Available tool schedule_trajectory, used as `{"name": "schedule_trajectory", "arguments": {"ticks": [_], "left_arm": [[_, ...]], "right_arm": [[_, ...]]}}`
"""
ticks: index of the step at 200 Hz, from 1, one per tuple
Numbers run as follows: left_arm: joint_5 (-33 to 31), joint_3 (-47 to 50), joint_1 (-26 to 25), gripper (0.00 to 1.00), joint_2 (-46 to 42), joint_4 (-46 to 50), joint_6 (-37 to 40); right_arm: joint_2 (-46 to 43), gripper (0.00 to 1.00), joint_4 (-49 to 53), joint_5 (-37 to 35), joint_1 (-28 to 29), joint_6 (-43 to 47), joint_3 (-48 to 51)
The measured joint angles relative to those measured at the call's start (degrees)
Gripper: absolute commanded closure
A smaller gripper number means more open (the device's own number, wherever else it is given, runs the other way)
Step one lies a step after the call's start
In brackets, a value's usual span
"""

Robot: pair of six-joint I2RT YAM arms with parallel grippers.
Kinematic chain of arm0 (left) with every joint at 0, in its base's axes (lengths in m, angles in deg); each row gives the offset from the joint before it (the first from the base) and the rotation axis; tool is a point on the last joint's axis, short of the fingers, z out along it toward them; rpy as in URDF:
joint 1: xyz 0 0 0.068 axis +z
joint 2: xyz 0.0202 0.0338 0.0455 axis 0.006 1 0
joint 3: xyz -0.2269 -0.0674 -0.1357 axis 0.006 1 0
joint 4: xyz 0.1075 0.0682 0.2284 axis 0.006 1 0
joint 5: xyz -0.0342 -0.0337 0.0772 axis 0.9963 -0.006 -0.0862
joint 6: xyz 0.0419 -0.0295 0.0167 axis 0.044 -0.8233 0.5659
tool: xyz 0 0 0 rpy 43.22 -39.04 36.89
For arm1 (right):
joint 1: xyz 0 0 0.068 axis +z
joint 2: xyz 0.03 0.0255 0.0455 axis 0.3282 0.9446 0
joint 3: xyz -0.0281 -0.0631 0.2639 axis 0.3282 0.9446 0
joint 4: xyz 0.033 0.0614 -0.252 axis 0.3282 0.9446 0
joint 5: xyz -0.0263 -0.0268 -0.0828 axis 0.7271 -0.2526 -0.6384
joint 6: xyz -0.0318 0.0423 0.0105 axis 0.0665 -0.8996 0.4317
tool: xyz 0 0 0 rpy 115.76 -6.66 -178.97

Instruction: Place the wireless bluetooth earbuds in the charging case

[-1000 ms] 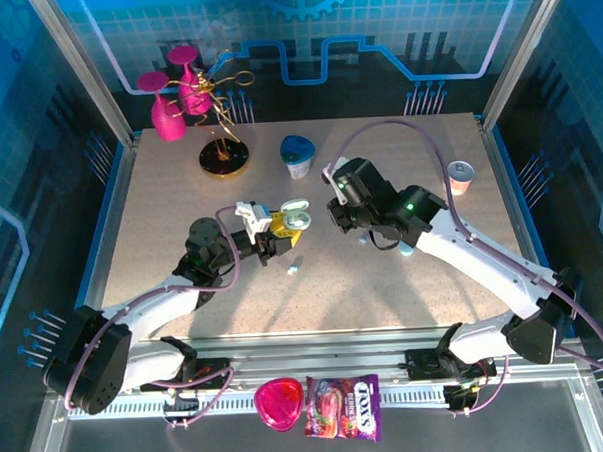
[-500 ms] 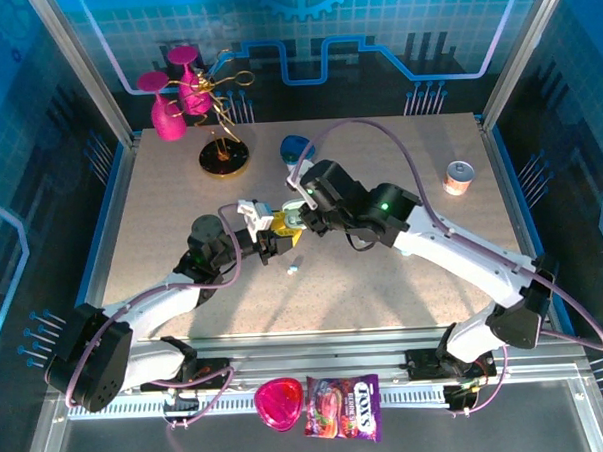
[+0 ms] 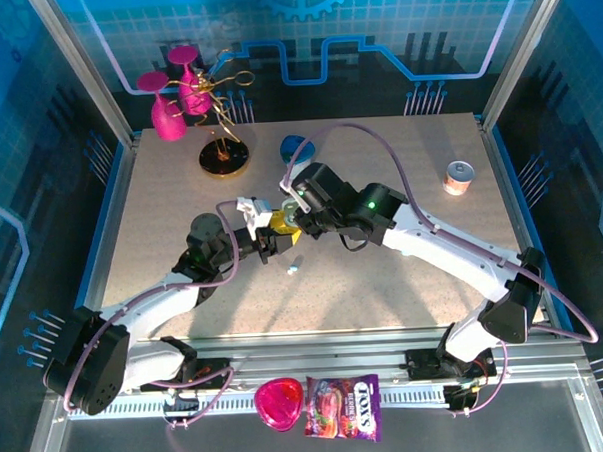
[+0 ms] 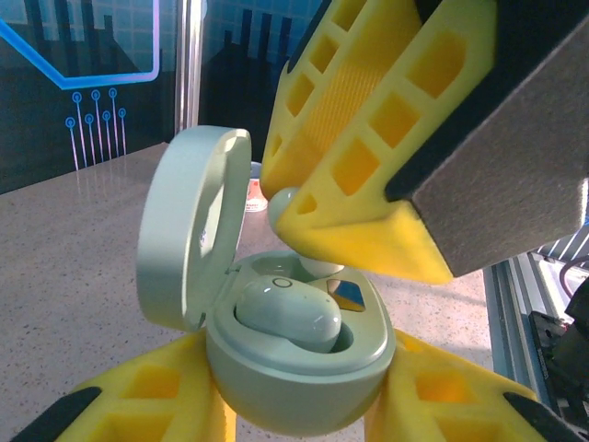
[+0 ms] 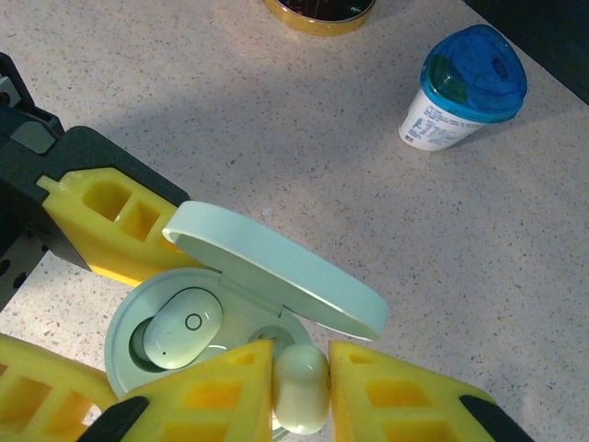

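The right gripper (image 5: pixel 302 373), pinching 1 earbud (image 5: pixel 302 401), has moved from right of the charging case (image 4: pixel 296 368) to just above its empty slot. The left gripper (image 4: pixel 299 414) clamps the case, 1 seated earbud (image 4: pixel 287 313) inside.

The table (image 3: pixel 161 212) is a speckled beige board with a thin blue border (image 3: pixel 106 224) on its left and right edges, inside a frame of silver posts (image 3: pixel 81 70) that rise from its far corners. Behind the far edge the back wall (image 3: pixel 403 21) is dark blue with a light-blue grid, a gear drawing and circuit-like lines, and the side walls (image 3: pixel 14 168) carry a similar pattern. The light is bright on the table and leaves soft shadows near its middle; along the near edge runs a metal rail (image 3: pixel 327 347), with a dark grey ledge (image 3: pixel 471 434) before it.
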Motion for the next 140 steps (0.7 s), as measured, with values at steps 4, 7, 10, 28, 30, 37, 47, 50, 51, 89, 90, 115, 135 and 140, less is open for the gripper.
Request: {"name": "schedule_trajectory", "arguments": {"ticks": [4,7,10,28,30,37,47,50,51,89,90,115,135,140], "left_arm": [[0.0,-0.13,0.0,0.69,0.0,0.04,-0.24],[0.0,-0.2,0.0,0.69,0.0,0.04,-0.42],[0.0,-0.24,0.0,0.69,0.0,0.04,-0.52],[0.0,-0.52,0.0,0.69,-0.02,0.13,-1.01],[0.0,-0.52,0.0,0.69,-0.04,0.13,-1.01],[0.0,-0.52,0.0,0.69,-0.09,0.15,-1.03],[0.0,-0.52,0.0,0.69,-0.11,0.22,-1.03],[0.0,-0.52,0.0,0.69,-0.11,0.22,-1.01],[0.0,-0.52,0.0,0.69,-0.11,0.22,-1.03],[0.0,-0.52,0.0,0.69,-0.22,0.63,-1.01],[0.0,-0.52,0.0,0.69,-0.22,0.63,-1.01],[0.0,-0.52,0.0,0.69,-0.22,0.61,-1.01],[0.0,-0.52,0.0,0.69,-0.22,0.61,-1.01],[0.0,-0.55,0.0,0.69,-0.22,0.61,-1.01]], "right_arm": [[0.0,0.79,-0.07,-0.02,-0.02,0.04,0.0],[0.0,0.79,-0.13,-0.02,-0.02,0.17,0.0],[0.0,0.79,-0.2,-0.02,-0.02,0.22,0.0],[0.0,0.79,-0.35,-0.02,-0.02,0.46,0.0],[0.0,0.79,-0.39,-0.02,-0.02,0.46,0.0],[0.0,0.79,-0.42,-0.02,-0.02,0.44,0.0],[0.0,0.78,-0.42,0.0,-0.02,0.46,0.0],[0.0,0.78,-0.44,0.0,-0.02,0.46,0.0],[0.0,0.77,-0.44,0.0,-0.02,0.46,0.0],[-0.02,0.7,-0.52,0.04,-0.02,0.81,0.0],[-0.02,0.7,-0.52,0.04,-0.02,0.81,0.0],[-0.37,0.69,-1.27,1.09,-0.04,0.72,0.17],[-1.42,0.66,-2.12,2.43,-0.13,0.33,0.79],[-1.77,0.65,-2.43,2.67,-0.15,0.17,0.98]]}}
